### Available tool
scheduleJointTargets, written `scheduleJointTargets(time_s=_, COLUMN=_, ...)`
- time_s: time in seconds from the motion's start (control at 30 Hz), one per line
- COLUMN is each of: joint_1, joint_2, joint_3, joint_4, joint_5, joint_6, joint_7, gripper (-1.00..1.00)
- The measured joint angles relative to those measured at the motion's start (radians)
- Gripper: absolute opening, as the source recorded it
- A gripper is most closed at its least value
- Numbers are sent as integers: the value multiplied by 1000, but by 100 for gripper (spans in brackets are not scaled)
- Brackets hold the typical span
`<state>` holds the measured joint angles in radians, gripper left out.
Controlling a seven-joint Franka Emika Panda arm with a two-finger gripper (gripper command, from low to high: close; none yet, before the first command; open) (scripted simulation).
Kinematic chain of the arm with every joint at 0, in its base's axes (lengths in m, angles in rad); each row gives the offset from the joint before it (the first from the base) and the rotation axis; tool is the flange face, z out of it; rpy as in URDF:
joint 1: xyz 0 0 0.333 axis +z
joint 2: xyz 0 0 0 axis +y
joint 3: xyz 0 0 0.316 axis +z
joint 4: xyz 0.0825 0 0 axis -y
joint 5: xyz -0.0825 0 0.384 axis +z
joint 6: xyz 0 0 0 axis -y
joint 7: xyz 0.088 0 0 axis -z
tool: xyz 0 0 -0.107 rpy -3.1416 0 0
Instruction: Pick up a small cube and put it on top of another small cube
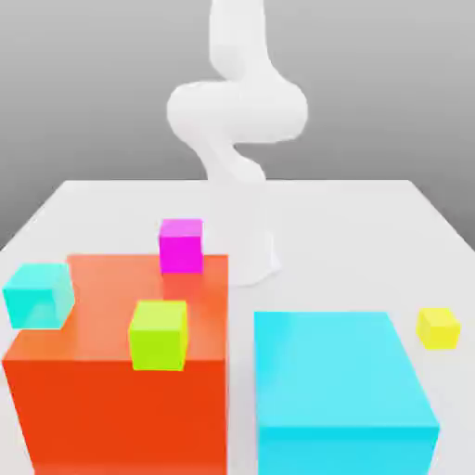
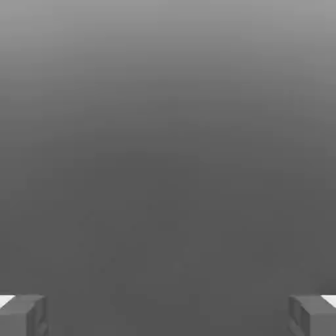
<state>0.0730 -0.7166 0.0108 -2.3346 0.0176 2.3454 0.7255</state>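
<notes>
yellow cube, smallest of the lot & prob. the one to pick, sits on the pale table, just off the big cyan block on the ext. view's right. it has bare tabletop around it, so room for a finger on each side, w/ the block's side the one to watch on the way down.

other cubes gather round the big red block on the ext. view's left: magenta cube by its rear edge, lime cube over its front edge, turquoise cube at its outer side. can't tell if those rest on the block or stand beside it. nor can i tell which one is meant as the base; a flat, level top is what it'd need.

arm is raised behind the blocks, prob. for clearance b4 reaching. gripper is wide open, fingers far apart, nothing btwn them, touching nothing afaict. that fits the pick-up step: nothing stacked, task prob. at its start. next: line up over yellow, go down straight, close evenly.
</notes>
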Motion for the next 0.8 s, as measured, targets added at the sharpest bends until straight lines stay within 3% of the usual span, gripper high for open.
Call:
scheduleJointTargets(time_s=0.5, joint_1=383, joint_2=500, joint_3=157, joint_4=-208, joint_5=66, joint_6=272, joint_7=-418, gripper=0)
scheduleJointTargets(time_s=0.67, joint_1=492, joint_2=667, joint_3=244, joint_4=-277, joint_5=20, joint_6=364, joint_7=-508, gripper=0)
scheduleJointTargets(time_s=0.8, joint_1=584, joint_2=804, joint_3=268, joint_4=-332, joint_5=-85, joint_6=435, joint_7=-531, gripper=0)
